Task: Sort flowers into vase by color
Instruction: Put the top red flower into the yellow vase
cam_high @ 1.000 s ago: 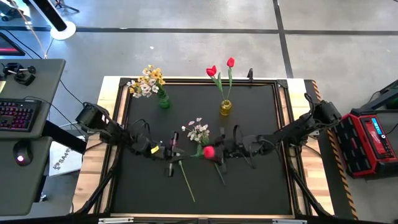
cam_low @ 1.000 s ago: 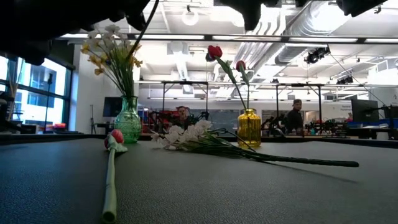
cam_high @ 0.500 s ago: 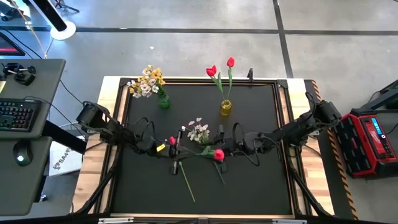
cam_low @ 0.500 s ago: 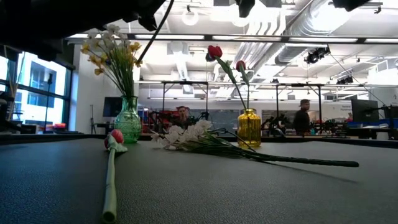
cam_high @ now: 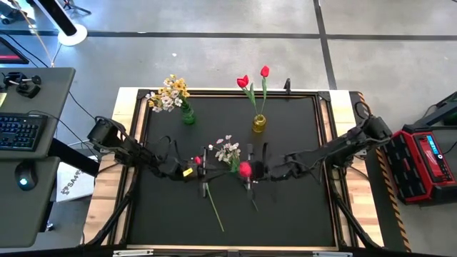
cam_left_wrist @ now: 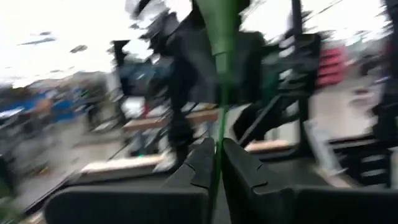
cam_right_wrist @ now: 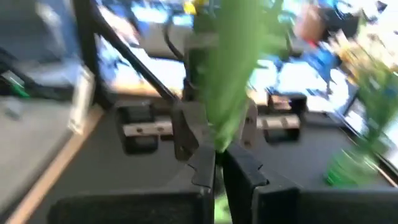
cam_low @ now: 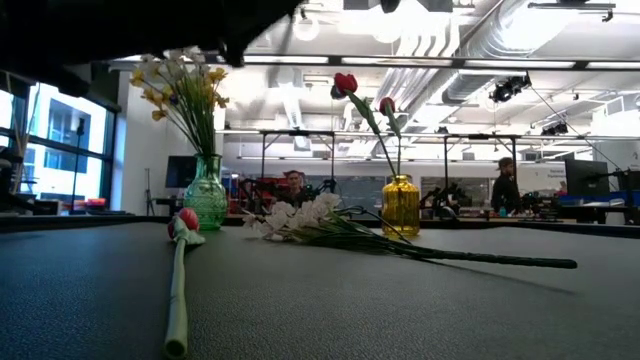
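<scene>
- We see one red tulip held near the middle of the mat: the left gripper (cam_high: 202,171) is closed on the thin stem of this tulip (cam_high: 198,161), and the right gripper (cam_high: 249,171) is clamped on the stem of the same tulip (cam_high: 244,169).
- In the left wrist view the stem (cam_left_wrist: 221,93) runs between the nearly shut fingers (cam_left_wrist: 202,163); in the right wrist view a green stem and leaf (cam_right_wrist: 231,74) stand between the pinched fingers (cam_right_wrist: 239,165).
- A white blossom spray (cam_high: 228,150) lies on the mat between the two grippers, just to their far side.
- The green vase (cam_high: 188,116) at the far left holds yellow and white blossoms (cam_high: 168,93); the yellow vase (cam_high: 258,123), to its right, holds two more red tulips (cam_high: 253,77).
- In front of the grippers the stem of another red tulip lies on the black mat (cam_high: 285,214); the mat's right part is bare.
- A wooden border (cam_high: 126,143) frames the mat.
- In the low view a person (cam_low: 503,185) stands in the workshop behind.
- A desk with a keyboard (cam_high: 19,130) sits left of the table, a red case (cam_high: 428,160) on the right.
</scene>
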You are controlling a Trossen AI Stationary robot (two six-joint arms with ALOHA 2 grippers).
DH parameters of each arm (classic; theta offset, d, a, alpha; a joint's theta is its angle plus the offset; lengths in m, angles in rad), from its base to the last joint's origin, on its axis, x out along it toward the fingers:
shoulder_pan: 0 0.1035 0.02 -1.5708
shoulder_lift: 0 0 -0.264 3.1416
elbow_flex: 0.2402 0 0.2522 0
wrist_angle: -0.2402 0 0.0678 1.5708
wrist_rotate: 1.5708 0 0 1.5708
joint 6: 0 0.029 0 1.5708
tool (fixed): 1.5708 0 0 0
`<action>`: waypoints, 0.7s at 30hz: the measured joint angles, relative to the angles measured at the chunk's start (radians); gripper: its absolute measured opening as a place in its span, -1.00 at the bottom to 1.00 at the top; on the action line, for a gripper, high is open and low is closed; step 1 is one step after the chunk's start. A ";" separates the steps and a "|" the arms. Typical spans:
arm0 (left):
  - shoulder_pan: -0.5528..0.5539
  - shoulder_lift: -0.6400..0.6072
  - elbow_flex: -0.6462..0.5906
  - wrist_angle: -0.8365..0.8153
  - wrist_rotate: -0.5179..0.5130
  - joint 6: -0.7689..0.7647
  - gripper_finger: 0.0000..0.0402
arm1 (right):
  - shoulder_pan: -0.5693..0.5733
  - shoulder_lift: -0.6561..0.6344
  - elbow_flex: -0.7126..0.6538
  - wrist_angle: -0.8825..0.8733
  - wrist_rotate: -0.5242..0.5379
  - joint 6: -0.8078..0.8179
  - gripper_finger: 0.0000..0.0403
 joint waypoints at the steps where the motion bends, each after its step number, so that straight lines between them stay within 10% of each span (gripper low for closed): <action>1: -0.001 -0.001 0.001 -0.031 -0.037 -0.002 -0.89 | 0.010 0.000 0.031 -0.081 0.046 0.011 -0.94; 10: 0.000 0.000 -0.001 -0.400 -0.390 -0.173 -0.37 | -0.019 -0.021 0.263 -0.807 0.223 0.220 -0.99; 21: -0.032 0.000 -0.001 -0.495 -0.359 -0.298 -0.19 | -0.316 -0.345 0.103 -0.844 0.222 0.224 -1.00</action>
